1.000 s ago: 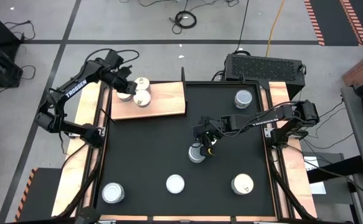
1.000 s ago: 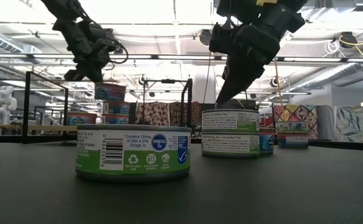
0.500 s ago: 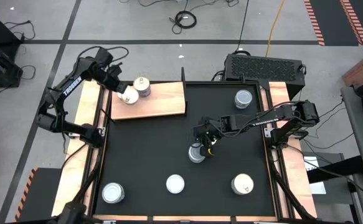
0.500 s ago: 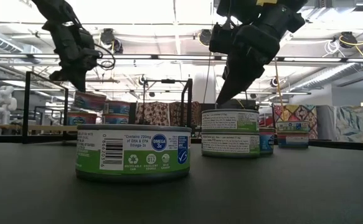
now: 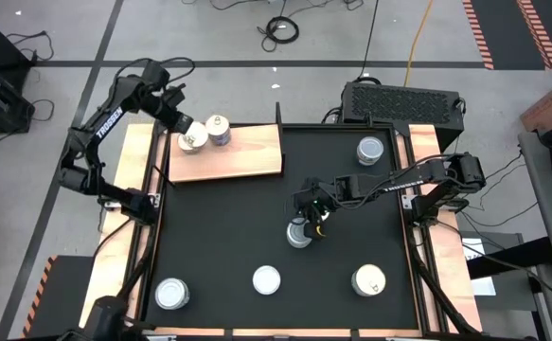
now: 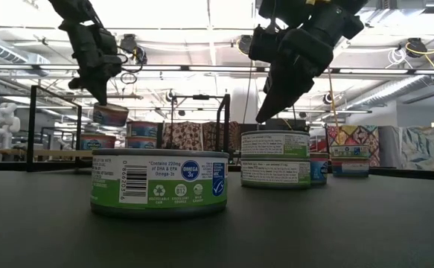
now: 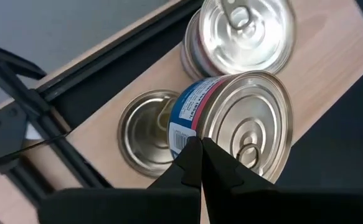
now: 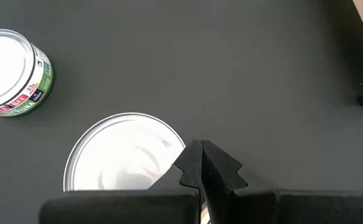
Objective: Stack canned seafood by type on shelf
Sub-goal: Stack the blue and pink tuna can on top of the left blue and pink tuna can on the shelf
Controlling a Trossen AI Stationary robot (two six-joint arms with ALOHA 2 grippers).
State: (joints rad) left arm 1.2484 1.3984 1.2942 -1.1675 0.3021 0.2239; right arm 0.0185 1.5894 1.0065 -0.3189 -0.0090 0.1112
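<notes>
The shelf (image 5: 247, 156) is a pale wooden board at the table's far left. My left gripper (image 5: 183, 128) is above its left end, shut on a blue-and-pink-labelled tin (image 7: 243, 130) of canned seafood. A pull-tab tin (image 7: 141, 127) stands on the board below it, and a pull-tab tin (image 5: 219, 131) stands beside that one. My right gripper (image 5: 315, 224) is shut at mid-table. It hangs just over the rim of a stack of two green-labelled tins (image 6: 275, 156), and the low view shows a small gap between them. My left gripper pinches the tin's top rim (image 7: 190, 138), on the label side, between its two shut fingertips. The fingers slant down from the table's far left. The tin hangs tilted below them (image 6: 111, 115), clear of the board and of the tin beneath.
Loose tins stand at the far right (image 5: 370, 150) and along the near edge (image 5: 171, 294), (image 5: 266, 279), (image 5: 368, 279). A black upright post (image 5: 278, 112) stands at the shelf's far right corner. The black mat between the shelf and the near tins is bare.
My left gripper has carried the tin toward the shelf's left end and a little down, rolling its wrist as it went. The tin now hangs tilted above the tin standing on the board.
</notes>
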